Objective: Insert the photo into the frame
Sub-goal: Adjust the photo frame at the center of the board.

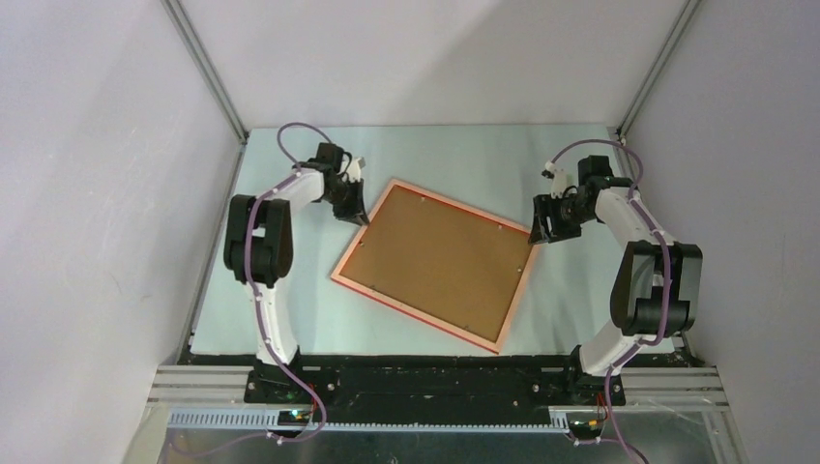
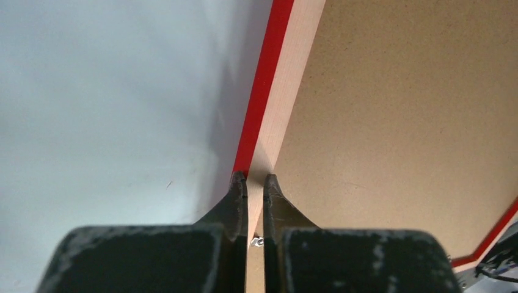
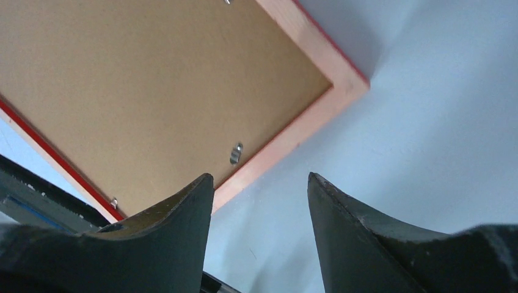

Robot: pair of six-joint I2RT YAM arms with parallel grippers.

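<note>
The frame (image 1: 362, 286) lies face down in the middle of the table, pale orange-pink back up, with a brown backing board (image 1: 440, 261) set in it. The photo is hidden. My left gripper (image 1: 354, 214) is shut on the frame's far left edge; in the left wrist view the fingers (image 2: 234, 201) pinch the pale rail (image 2: 293, 73) with its red side (image 2: 264, 85). My right gripper (image 1: 538, 232) is open beside the frame's right corner, touching nothing. The right wrist view shows the corner rail (image 3: 305, 131) and a small metal clip (image 3: 236, 152) on the board.
The pale blue table mat (image 1: 580, 300) ends at a black rail along the near edge (image 1: 435, 372). Grey walls and metal posts (image 1: 208, 68) close in the sides and back.
</note>
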